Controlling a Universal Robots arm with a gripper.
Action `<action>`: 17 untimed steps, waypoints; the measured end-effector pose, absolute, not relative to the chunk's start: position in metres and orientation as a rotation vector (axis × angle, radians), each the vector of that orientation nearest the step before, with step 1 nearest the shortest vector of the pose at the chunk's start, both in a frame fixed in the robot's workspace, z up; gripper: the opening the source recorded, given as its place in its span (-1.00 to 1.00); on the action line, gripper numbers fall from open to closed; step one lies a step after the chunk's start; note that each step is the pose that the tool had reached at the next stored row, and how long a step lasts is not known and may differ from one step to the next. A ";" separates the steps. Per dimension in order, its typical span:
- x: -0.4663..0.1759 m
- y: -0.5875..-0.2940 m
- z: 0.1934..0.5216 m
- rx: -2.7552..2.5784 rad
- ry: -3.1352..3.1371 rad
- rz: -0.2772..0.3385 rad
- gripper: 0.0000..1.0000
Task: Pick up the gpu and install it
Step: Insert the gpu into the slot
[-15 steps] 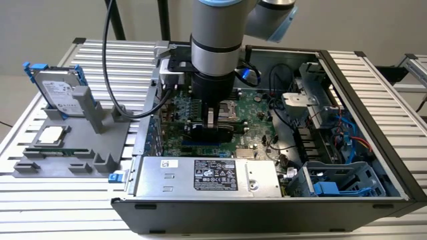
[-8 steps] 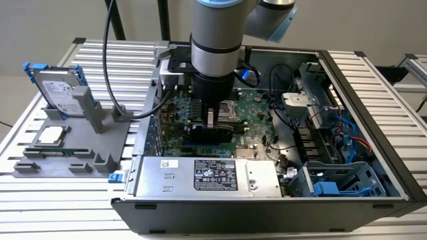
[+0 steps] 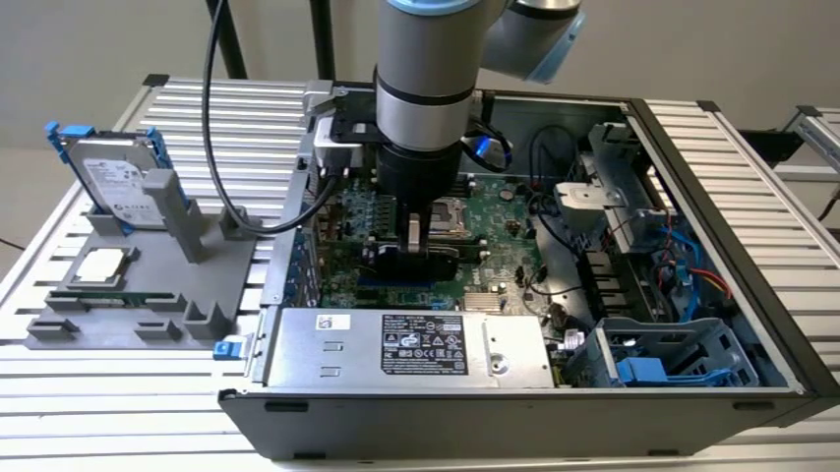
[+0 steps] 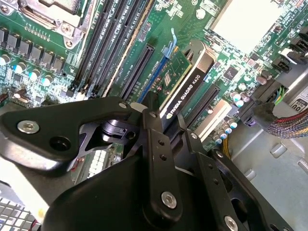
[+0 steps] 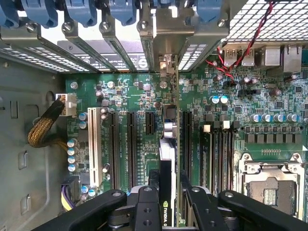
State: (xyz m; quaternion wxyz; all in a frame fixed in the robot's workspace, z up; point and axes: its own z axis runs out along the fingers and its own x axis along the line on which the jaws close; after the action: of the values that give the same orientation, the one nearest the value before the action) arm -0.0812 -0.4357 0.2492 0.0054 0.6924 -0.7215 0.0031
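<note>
The gpu [image 4: 186,83] stands on edge inside the open computer case, black cooler on one face and green board behind it. My gripper [image 4: 166,119] is shut on its upper edge, one black finger [image 4: 153,126] on each side. In the first wrist view the gpu [image 5: 167,156] is seen edge-on, lined up along a motherboard slot, with its silver bracket [image 5: 166,65] at the rear slot openings. In the exterior view my gripper [image 3: 413,251] reaches straight down over the green motherboard [image 3: 506,231] with the gpu [image 3: 417,264] low between the fingers. Whether the card sits fully in the slot I cannot tell.
A power supply [image 3: 407,344] lies along the case's near side, and a drive cage [image 3: 663,359] with cables is toward the exterior view's right. The CPU socket [image 5: 269,187] lies beside the memory slots. A grey fixture [image 3: 132,285] outside the case holds a hard drive [image 3: 116,182].
</note>
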 end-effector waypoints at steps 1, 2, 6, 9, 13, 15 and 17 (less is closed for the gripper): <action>-0.081 -0.436 0.249 2.168 -2.259 0.009 -1.00; -0.081 -0.436 0.249 2.168 -2.258 0.009 -1.00; -0.081 -0.437 0.249 2.170 -2.258 0.009 -1.00; -0.081 -0.438 0.249 2.168 -2.257 0.011 -1.00; -0.081 -0.438 0.248 2.168 -2.256 0.011 -1.00; -0.081 -0.438 0.248 2.168 -2.256 0.011 -1.00; -0.081 -0.438 0.248 2.169 -2.256 0.011 -1.00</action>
State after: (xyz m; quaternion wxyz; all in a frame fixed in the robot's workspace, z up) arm -0.0813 -0.4378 0.2480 0.0061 0.6931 -0.7208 0.0035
